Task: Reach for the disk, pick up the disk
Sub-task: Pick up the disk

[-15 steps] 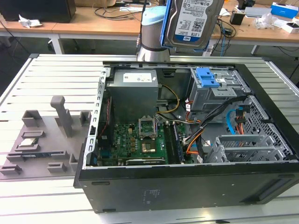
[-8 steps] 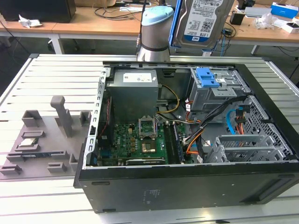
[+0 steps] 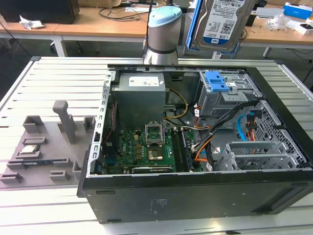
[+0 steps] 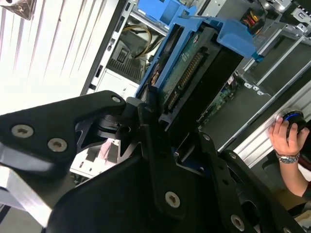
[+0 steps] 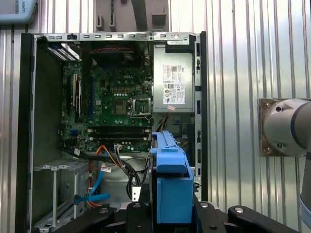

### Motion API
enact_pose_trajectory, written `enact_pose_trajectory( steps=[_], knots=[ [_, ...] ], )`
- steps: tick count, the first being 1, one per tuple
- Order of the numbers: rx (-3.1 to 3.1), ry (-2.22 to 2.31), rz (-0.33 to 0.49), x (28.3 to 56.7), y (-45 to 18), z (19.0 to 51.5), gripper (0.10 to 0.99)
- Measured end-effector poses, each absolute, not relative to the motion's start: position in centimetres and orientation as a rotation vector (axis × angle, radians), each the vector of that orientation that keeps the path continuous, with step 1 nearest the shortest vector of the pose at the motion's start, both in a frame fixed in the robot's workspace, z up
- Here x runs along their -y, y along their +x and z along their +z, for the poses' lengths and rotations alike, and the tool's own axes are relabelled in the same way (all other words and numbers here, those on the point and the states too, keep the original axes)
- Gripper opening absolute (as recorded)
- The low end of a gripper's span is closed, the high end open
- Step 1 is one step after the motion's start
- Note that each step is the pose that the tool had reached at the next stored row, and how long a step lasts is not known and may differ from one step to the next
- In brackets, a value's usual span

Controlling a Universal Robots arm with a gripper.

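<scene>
The disk [image 3: 222, 22], silver with a white-and-blue label and a blue frame, hangs in the air above the far side of the open computer case, label facing the exterior camera. In both wrist views it stands edge-on between my black fingers: its circuit-board side and blue frame [image 4: 192, 77] in the second wrist view, its blue frame end [image 5: 170, 184] in the first. My gripper [image 5: 170, 216] is shut on the disk, one finger [image 4: 146, 121] pressed against each flat side. It sits well above the case interior.
The open computer case [image 3: 195, 196] lies on the slatted metal table, with a motherboard, cables and a drive bay with a blue latch [image 3: 217, 81]. A grey fixture block [image 3: 44, 142] sits at the exterior view's left. The arm's base [image 3: 164, 34] stands behind the case. A person's hand [image 4: 284, 138] rests nearby.
</scene>
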State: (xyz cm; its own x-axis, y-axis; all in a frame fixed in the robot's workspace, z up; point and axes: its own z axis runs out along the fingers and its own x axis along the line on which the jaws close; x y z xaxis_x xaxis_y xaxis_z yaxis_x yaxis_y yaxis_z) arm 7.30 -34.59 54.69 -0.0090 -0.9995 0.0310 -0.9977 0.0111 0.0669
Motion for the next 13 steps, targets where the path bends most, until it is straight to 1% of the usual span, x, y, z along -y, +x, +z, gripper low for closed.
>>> enact_pose_trajectory(
  steps=[13],
  knots=[
    [2.183, 2.161, -0.040, 34.6, 10.8, 54.7, 0.361]
  ],
)
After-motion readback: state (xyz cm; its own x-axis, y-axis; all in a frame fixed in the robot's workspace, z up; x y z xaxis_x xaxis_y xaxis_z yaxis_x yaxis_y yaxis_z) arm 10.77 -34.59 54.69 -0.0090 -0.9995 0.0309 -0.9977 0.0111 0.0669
